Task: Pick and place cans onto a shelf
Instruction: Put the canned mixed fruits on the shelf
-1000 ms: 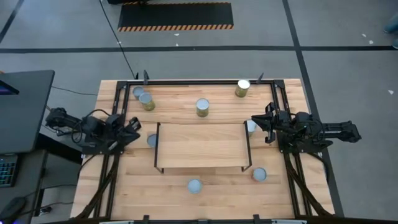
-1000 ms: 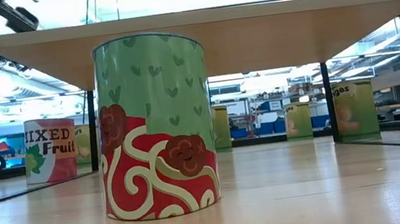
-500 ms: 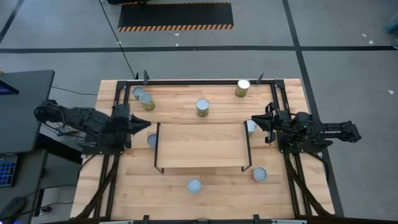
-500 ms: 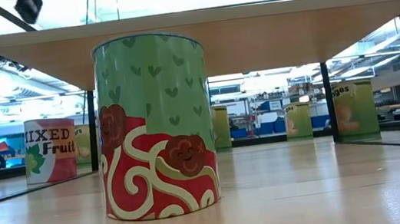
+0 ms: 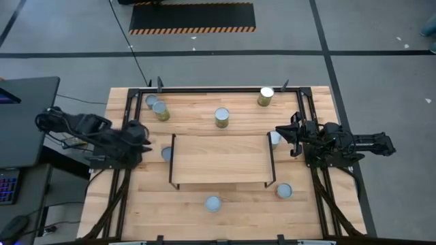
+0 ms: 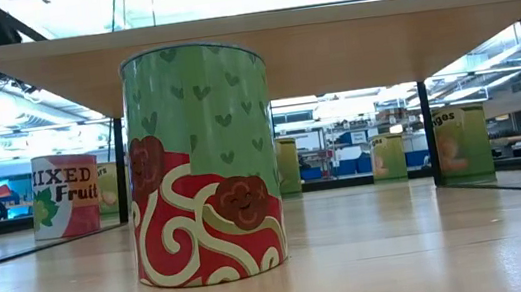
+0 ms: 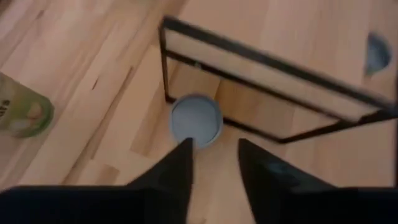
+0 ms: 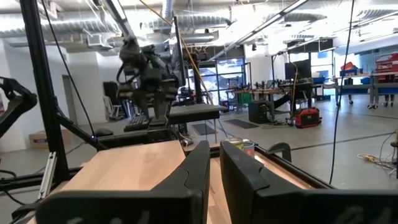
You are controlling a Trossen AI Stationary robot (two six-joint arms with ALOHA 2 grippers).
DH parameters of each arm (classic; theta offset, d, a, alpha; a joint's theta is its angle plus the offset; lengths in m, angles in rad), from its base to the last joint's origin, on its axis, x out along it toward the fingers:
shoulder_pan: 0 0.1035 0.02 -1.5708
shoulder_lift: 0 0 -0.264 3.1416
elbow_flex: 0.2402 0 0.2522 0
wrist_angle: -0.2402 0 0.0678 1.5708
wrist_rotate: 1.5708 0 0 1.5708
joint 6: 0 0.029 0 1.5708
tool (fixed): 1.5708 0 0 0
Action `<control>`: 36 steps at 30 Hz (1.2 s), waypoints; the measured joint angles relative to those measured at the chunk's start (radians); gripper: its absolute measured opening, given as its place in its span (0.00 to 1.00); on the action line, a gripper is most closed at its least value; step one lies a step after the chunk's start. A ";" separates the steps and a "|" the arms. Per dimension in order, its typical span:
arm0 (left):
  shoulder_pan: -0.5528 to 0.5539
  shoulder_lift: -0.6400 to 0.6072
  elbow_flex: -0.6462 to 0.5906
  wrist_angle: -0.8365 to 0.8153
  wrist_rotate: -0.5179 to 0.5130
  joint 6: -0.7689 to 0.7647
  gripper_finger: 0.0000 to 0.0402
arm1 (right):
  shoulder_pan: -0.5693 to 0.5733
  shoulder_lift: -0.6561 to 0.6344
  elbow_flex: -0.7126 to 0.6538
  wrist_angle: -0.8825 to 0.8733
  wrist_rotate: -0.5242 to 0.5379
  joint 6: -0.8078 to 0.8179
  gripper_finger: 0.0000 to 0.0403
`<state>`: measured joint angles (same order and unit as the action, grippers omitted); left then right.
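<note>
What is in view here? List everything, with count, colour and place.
cans: eight, silver or bluish tops, sides olive or gold where they show, but one green and red, one white and red. Four on the table's far part, one at each shelf end, two near.
shelf: one, light wood, black frame, table centre, top bare.
table: one, light wood.
floor mat: one, black, striped edge, beyond the table.
desk: one, dark, left of table.
left gripper: dark, open, over the left-end can.
right gripper: dark, by the shelf's right end.
</note>
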<state>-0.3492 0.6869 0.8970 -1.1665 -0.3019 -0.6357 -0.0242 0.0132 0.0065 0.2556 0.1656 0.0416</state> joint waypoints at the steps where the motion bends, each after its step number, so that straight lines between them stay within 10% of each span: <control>1: 0.000 0.009 -0.015 0.006 0.000 0.023 0.42 | 0.000 0.000 0.000 0.000 0.001 0.000 0.11; 12: 0.027 0.126 -0.199 0.184 0.015 0.199 0.88 | 0.000 0.000 0.000 0.005 0.001 0.062 0.11; 36: 0.275 0.398 -0.253 0.439 0.270 0.432 0.89 | 0.000 0.000 0.000 0.005 0.001 0.071 0.11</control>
<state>-0.0738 1.0852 0.6437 -0.7277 -0.0323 -0.2037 -0.0242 0.0132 0.0063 0.2604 0.1669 0.1123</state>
